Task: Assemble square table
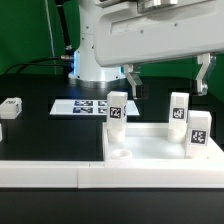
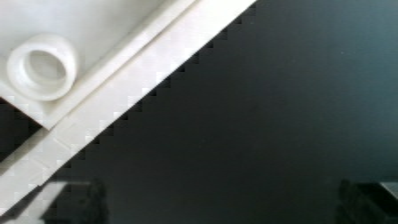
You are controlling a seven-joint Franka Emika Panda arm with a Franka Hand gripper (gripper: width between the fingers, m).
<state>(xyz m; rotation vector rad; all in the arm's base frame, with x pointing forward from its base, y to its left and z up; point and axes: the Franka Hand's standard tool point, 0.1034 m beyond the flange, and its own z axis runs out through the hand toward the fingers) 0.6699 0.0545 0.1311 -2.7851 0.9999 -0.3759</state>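
While the robot arm hangs above the front of a black bench (image 1: 40, 125), its pincer (image 1: 167, 80) stands wide open and empty, one grey finger on each side of a broad gap, touching nothing.

Below and behind it, near the front edge of the bench, lies the square table top (image 1: 150, 150), a large white plastic slab with a raised rim. A round corner socket (image 1: 117, 156) shows at its corner on the exterior view's left. The wrist view catches one such round socket (image 2: 43, 68) and a strip of white rim against the dark bench.

Three small white legs stand upright at the slab, each carrying a black-and-white tag: one (image 1: 118, 106) at the back on the exterior view's left, one (image 1: 179, 109) further toward the exterior view's right, and one (image 1: 198, 134) nearer the front on that side. A fourth leg (image 1: 11, 108) sits well apart at the far left of the exterior view. The marker board (image 1: 85, 105) lies flat behind the slab.

Judging by looks, every part is rigid, smooth moulded plastic, light and unlikely to break, though possibly slippery. Each leg seems narrow enough to fit between the open fingers, best gripped across two flat opposite sides near its middle, keeping it upright. The slab looks too wide to span; its raised rim is the likeliest place to pinch or push.
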